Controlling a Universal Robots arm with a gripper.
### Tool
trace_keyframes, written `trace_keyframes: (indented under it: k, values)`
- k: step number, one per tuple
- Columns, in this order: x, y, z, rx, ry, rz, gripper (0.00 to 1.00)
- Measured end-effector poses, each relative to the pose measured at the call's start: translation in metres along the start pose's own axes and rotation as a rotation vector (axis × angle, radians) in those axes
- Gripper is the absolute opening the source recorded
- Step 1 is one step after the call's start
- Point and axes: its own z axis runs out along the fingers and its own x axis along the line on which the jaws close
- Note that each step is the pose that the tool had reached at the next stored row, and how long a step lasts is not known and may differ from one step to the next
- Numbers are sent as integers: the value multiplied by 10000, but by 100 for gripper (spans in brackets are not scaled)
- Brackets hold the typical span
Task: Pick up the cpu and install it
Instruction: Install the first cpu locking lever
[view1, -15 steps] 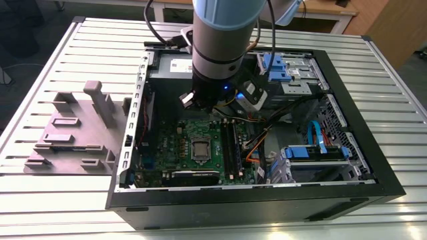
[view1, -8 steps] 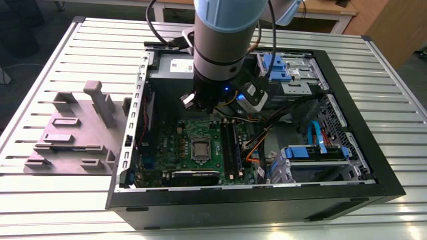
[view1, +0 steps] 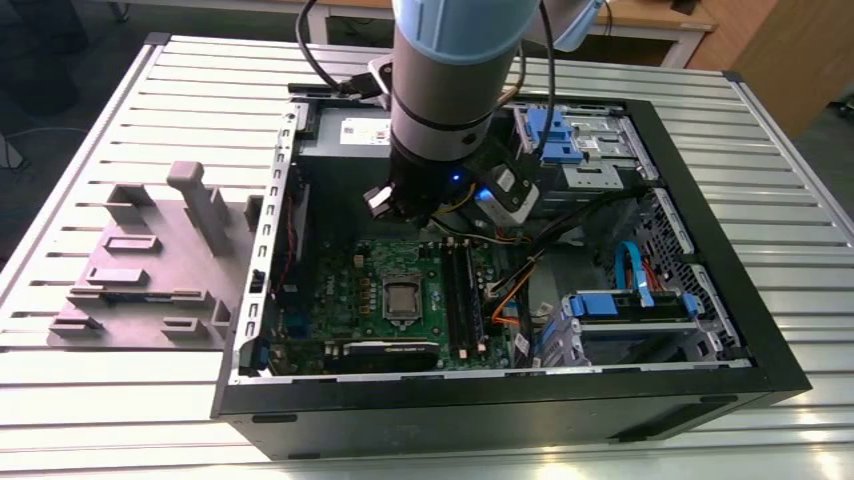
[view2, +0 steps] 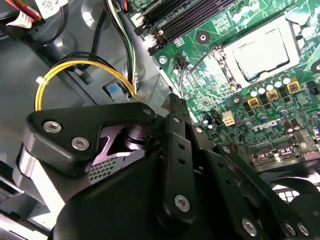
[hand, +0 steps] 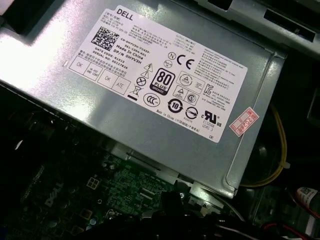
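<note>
The gripper (view2: 172, 107) is positioned inside the open computer case (view1: 721, 300), above the upper part of the green motherboard (view1: 387, 300) and just below the grey power supply (hand: 165, 100). In the second wrist view, the black finger linkages are seen drawn together to a narrow tip; nothing is held between the tips.

The cpu (view2: 261, 54) is seen seated in the socket, its silvery top framed by the metal socket frame (view2: 227, 70). In the exterior view, the same cpu (view1: 403, 295) is located at the centre of the motherboard, below and apart from the gripper.

Around the gripper, a yellow cable loop (view2: 75, 75) and a bundle of mixed wires (view2: 127, 35) are routed along the case wall. Two dark memory slots (view2: 185, 17) are seen beside the socket. An orange cable (view1: 514, 290) runs across the board towards the exterior view's right, where blue drive brackets (view1: 634, 300) are mounted.

The white label (hand: 160, 70) on the power supply is shown in the first wrist view. In the exterior view, a grey fixture block (view1: 154, 265) rests on the slatted metal table (view1: 107, 390), to the left of the case.
</note>
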Motion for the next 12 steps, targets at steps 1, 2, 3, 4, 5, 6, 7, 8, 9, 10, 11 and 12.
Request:
trace_keyframes:
  k: [1,2,3,4,5,6,7,8,9,10,11,12]
  values:
    - [-1,3,-12,-2,-3,2,10]
    - [-2,5,-22,-2,-3,4,10]
    - [-3,5,-23,-4,-4,5,10]
    - [-3,5,-23,-5,-5,5,10]
    - [-3,5,-23,-6,-6,5,10]
    - [-2,4,-20,-4,-9,4,10]
    - [-2,3,-14,-3,-10,3,10]
    - [-1,3,-8,-2,-10,3,10]
    - [-1,2,-2,-1,-9,5,10]
    - [0,1,6,-1,-10,6,10]
    - [1,-1,12,-1,-11,9,10]
    - [2,-2,19,0,-12,14,10]
